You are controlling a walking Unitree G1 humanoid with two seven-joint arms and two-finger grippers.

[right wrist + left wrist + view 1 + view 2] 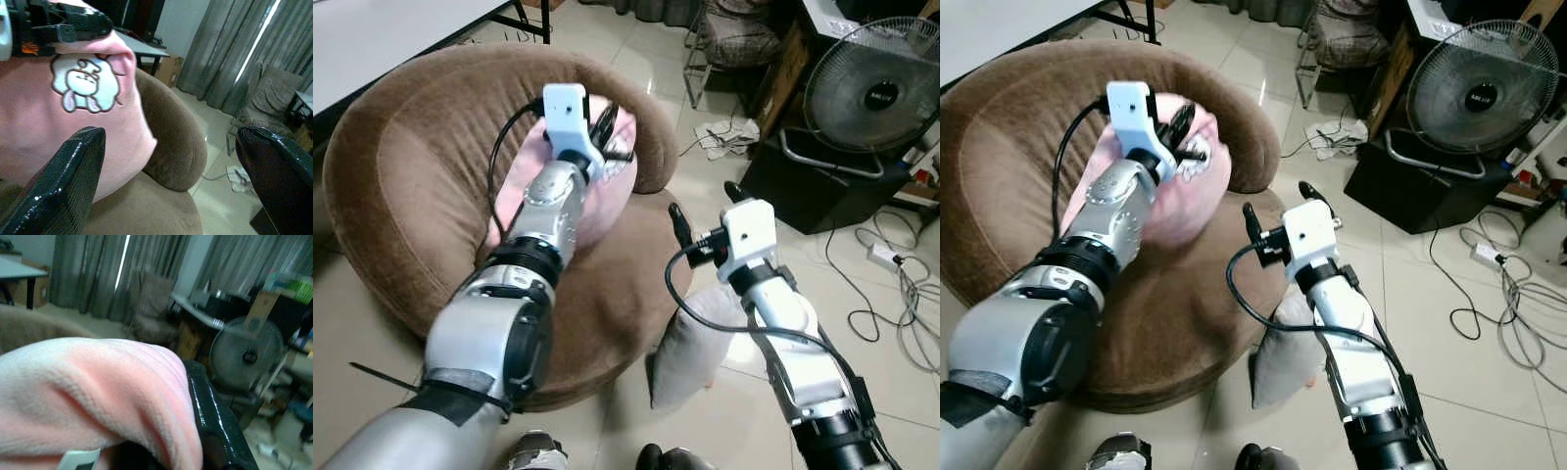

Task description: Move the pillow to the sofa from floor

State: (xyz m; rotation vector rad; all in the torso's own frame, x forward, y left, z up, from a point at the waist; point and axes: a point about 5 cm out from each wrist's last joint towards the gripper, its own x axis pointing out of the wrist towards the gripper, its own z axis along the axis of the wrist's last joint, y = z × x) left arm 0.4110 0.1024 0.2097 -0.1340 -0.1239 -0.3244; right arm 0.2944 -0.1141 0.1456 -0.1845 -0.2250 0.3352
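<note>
A pink pillow [607, 201] with a white cartoon patch [85, 83] hangs against the backrest of the round brown sofa [391, 176]. My left gripper [612, 132] is shut on its upper edge; the plush fabric [98, 382] bunches against one black finger [210, 411]. My right gripper [705, 201] stands open over the sofa's right rim, apart from the pink pillow, its fingers [68, 181] spread wide with nothing between them. A grey pillow [690, 343] leans on the floor against the sofa, under my right arm.
A floor fan [876, 93] on a black box stands at the right, with cables [891, 284] and a power strip on the tiles. A white table [382, 29] is behind the sofa. A cushioned chair [734, 39] is at the back.
</note>
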